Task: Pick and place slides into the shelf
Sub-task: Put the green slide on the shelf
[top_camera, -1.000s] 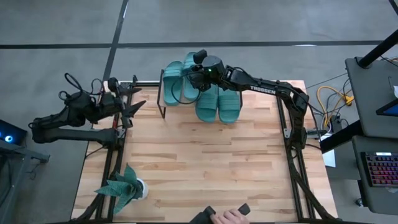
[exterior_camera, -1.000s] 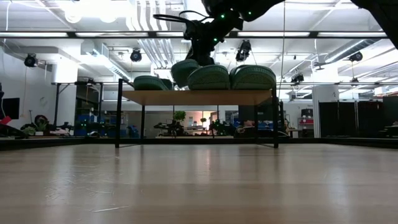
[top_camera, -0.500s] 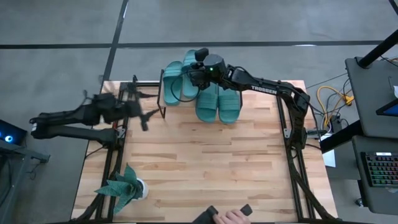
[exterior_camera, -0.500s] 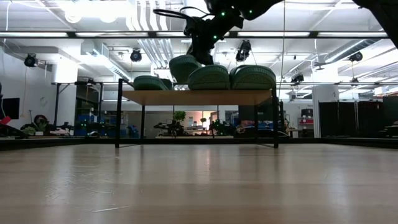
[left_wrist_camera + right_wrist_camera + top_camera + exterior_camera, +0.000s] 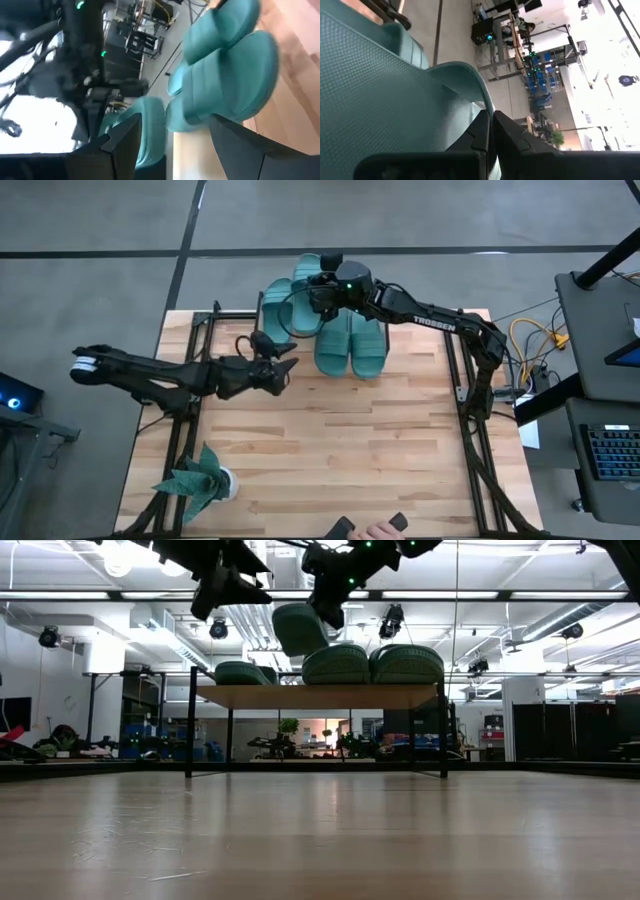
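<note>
The shelf [image 5: 320, 696] stands at the table's far edge. Two teal slides [image 5: 337, 664] [image 5: 407, 663] lie soles down on the right part of its plank, and a third [image 5: 243, 672] lies at its left end. My right gripper [image 5: 318, 292] is shut on the fourth slide [image 5: 300, 628] and holds it above the plank between them. My left gripper [image 5: 285, 365] hovers open over the table just near of the shelf's left end, pointing at the slides, its fingers [image 5: 120, 145] holding nothing. My right gripper pinches the slide's wide strap [image 5: 470, 82] between its two shut fingers [image 5: 507, 132], at the strap's edge. It comes from the table's right, roughly level. The slide [image 5: 303, 305] hangs tilted below the fingers, lifted clear of the plank.
A teal leafy plant in a white pot [image 5: 200, 480] stands at the table's near left corner. A person's hand [image 5: 372, 530] shows at the near edge. The wooden tabletop [image 5: 340, 440] between them and the shelf is bare planks.
My left gripper has swung from the table's left edge toward the shelf, coming lower and rolling about its own line, still open. My right gripper has risen a little, and the slide in it, which leaned on the plank, now hangs clear of it.
</note>
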### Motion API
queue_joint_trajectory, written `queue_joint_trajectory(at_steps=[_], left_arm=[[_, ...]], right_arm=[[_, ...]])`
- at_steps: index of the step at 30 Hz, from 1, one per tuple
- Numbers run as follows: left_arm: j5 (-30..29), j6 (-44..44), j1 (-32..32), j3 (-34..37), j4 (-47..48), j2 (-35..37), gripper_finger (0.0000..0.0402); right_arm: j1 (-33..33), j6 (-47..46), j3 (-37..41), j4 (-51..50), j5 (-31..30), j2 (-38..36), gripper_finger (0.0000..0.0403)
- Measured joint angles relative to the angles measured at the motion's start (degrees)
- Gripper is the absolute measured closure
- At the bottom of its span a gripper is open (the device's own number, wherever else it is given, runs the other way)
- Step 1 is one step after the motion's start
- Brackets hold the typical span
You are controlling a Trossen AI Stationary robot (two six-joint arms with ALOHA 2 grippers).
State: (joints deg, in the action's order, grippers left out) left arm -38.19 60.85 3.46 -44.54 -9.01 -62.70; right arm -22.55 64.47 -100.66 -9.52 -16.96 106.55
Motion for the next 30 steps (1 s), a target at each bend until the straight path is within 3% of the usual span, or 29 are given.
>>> queue_joint_trajectory(at_steps=[13,30], left_arm=[[-7.4,8.6,-1.2,-0.1,-11.3,-6.0,0.0185],[-6.1,8.6,-6.9,-0.2,-14.0,-5.9,0.0185]], right_arm=[[1.2,-1.1,0.0,1.2,0.9,-0.4,0.0395],[2.1,-4.5,-0.2,1.2,3.8,-3.0,0.0395]])
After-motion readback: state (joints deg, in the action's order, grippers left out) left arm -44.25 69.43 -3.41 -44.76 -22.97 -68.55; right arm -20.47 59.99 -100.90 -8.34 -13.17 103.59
